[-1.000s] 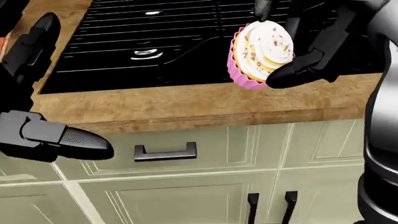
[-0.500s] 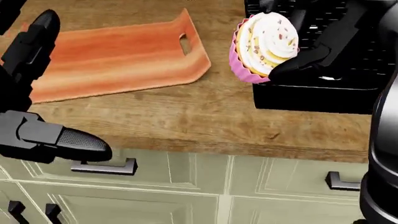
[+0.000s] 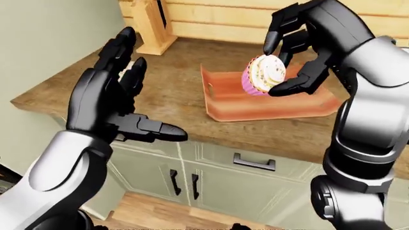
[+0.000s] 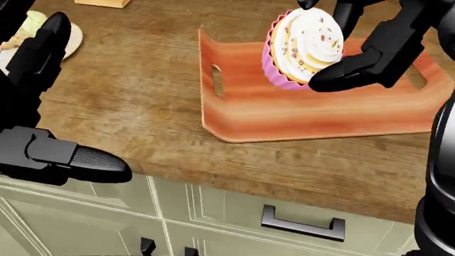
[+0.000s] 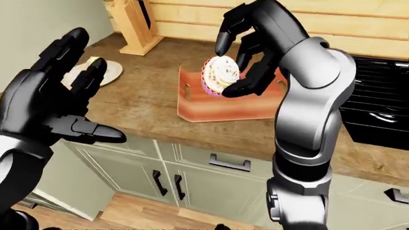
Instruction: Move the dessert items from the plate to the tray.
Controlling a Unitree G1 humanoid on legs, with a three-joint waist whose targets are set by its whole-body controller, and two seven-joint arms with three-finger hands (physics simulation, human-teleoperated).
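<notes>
Cupcake point(image 4: 304, 45), pink-cased and white-frosted, sits clamped in our right hand point(image 4: 356, 50), raised over the orange tray point(image 4: 313, 114) with nothing between them. Our left hand point(image 3: 118, 103) hovers empty with fingers spread, off the bench point(image 4: 142, 106) edge. Beyond it lies the plate point(image 5: 102, 72), near a wooden knife block point(image 5: 137, 24); a black stove point(image 5: 377, 105) flanks the tray's right.
</notes>
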